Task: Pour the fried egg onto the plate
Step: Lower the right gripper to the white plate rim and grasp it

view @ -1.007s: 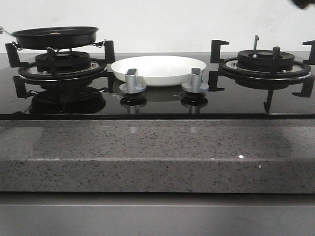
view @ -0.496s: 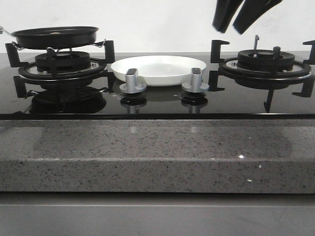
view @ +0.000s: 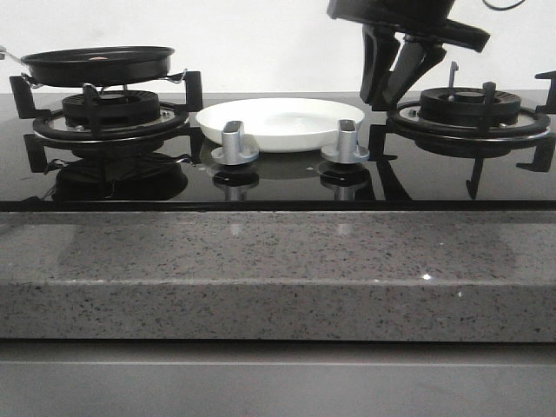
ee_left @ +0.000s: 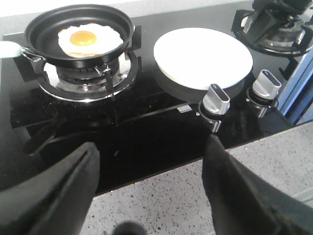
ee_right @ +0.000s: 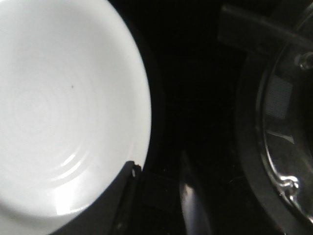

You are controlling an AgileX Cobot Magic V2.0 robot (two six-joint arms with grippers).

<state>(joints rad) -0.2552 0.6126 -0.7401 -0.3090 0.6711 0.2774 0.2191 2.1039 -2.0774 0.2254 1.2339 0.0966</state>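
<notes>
— Can you read any lettering, brand or number anywhere?

— No. Your two silver knobs (view: 234, 142) carry no readable marks, and the black glass cooktop (view: 278, 184) and the plate (ee_left: 203, 58) are plain — nothing legible for you.

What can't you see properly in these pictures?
- Front view: the fried egg with its orange-yellow yolk is almost hidden by the rim of the black round frying pan.
- Right wrist view: the round white plate is cut off by the picture's edges.
- Left wrist view: the left gripper is blurred and cut off.
</notes>
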